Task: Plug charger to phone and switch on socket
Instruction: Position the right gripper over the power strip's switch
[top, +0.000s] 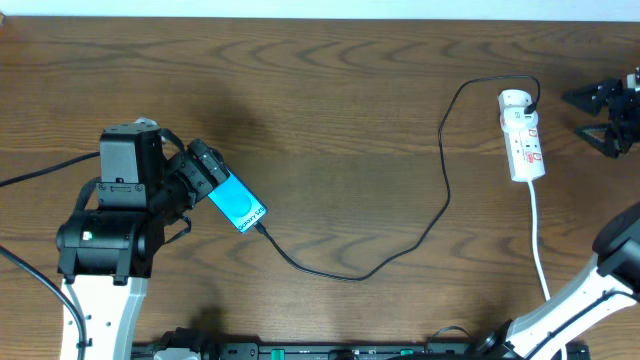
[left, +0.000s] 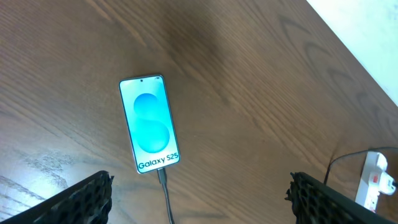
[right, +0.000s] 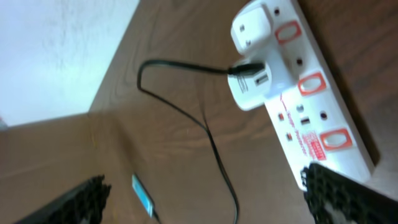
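Note:
The phone (top: 238, 205) lies flat on the wood table, its cyan screen lit with black "Galaxy S25" lettering (left: 149, 124). The charger, a thin black cable (top: 400, 250), has its connector tip (left: 163, 177) in the phone's bottom edge. It loops right and up to a white adapter (right: 252, 87) on the socket, a white power strip (top: 522, 135) with red switches (right: 311, 84). My left gripper (top: 205, 172) is open and empty, hovering high above and left of the phone (left: 199, 202). My right gripper (top: 597, 117) is open and empty, just right of the socket (right: 205, 205).
The socket's white cord (top: 540, 240) runs down to the table's front edge near the right arm's base. The table's back edge (top: 320, 18) meets a white surface. The left arm's body (top: 110, 230) stands at the front left.

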